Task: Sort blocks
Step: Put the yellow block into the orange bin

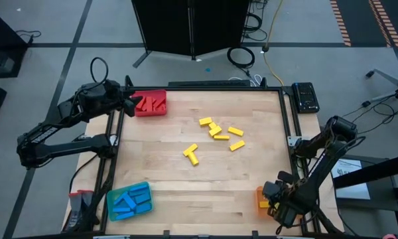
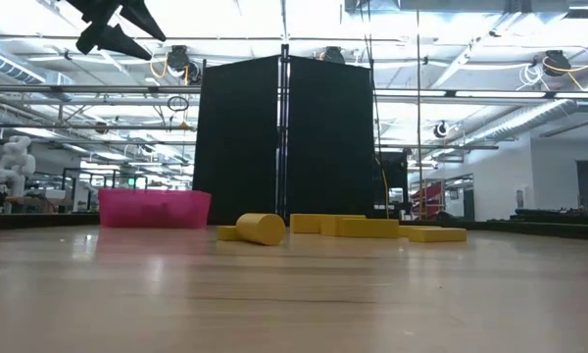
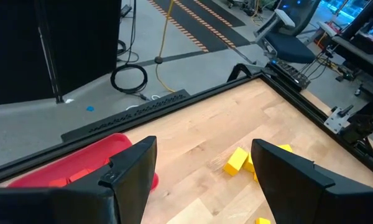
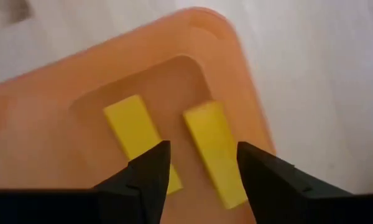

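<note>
Above the orange tray [image 4: 43,118], right end effector [image 4: 199,171] spread, two yellow blocks [image 4: 214,149] lying inside, apparently just deposited; left end effector [image 3: 202,171] spread over the red tray [image 1: 150,104].

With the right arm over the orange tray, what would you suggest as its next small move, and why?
Probably lift the right end effector straight up off the orange tray. Its fingers stand apart with nothing between them, and two yellow blocks already lie in the tray below, so that drop looks done. More yellow blocks wait mid-table. The left end effector hangs open by the red tray.
</note>
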Available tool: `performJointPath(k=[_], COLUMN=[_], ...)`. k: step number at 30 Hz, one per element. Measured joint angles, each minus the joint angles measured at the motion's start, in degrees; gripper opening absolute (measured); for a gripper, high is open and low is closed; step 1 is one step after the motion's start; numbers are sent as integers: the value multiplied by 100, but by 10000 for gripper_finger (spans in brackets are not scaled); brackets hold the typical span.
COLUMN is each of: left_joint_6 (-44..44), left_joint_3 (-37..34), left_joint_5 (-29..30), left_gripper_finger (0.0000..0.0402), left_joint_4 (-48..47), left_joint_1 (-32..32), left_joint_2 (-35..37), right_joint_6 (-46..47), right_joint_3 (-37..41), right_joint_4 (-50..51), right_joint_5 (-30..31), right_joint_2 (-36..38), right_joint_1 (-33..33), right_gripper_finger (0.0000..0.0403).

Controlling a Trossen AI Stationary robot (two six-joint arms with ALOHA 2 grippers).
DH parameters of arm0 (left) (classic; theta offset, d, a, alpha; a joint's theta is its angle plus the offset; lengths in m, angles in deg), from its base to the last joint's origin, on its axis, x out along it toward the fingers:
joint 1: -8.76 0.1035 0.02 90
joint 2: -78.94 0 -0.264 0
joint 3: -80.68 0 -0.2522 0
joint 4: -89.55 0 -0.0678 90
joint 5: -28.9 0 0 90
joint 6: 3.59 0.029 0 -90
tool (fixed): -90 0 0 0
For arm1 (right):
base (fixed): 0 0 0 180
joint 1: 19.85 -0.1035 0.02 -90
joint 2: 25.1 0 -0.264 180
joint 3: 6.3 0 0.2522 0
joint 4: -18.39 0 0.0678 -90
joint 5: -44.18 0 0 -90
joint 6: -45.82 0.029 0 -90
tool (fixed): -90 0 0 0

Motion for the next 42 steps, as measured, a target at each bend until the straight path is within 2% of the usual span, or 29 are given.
performJointPath(k=[9, 12, 17, 19, 24, 32, 37, 42], left_joint_6=[-2, -13, -15, -11, -7, 0, -1, -13], left_joint_3=[0, 0, 0, 0, 0, 0, 0, 0], left_joint_5=[2, 0, 1, 1, 2, 0, 2, 73], left_gripper_finger=[267, 267, 267, 267, 267, 267, 267, 267], left_joint_4=[-2, -2, -3, -3, -6, -24, -39, -228], left_joint_1=[-1, -1, -2, -1, -2, -2, -2, 0], left_joint_2=[0, 0, 0, 0, 0, 0, 0, 0], right_joint_6=[-253, -716, -1658, -2297, -4577, -7929, -9434, -10256], right_joint_3=[-152, -519, -1204, -1321, -1131, -575, -181, 58], right_joint_4=[-557, -295, 1073, 1421, 1325, -298, -809, -1244], right_joint_5=[152, 791, 2357, 2585, 2208, 927, 278, -91], right_joint_2=[180, 471, 1045, 1256, 1521, 1453, 1210, 746], right_joint_1=[203, 471, 1247, 1699, 2968, 4579, 5128, 5426], right_gripper_finger=[189, 190, 190, 190, 191, 191, 191, 191])
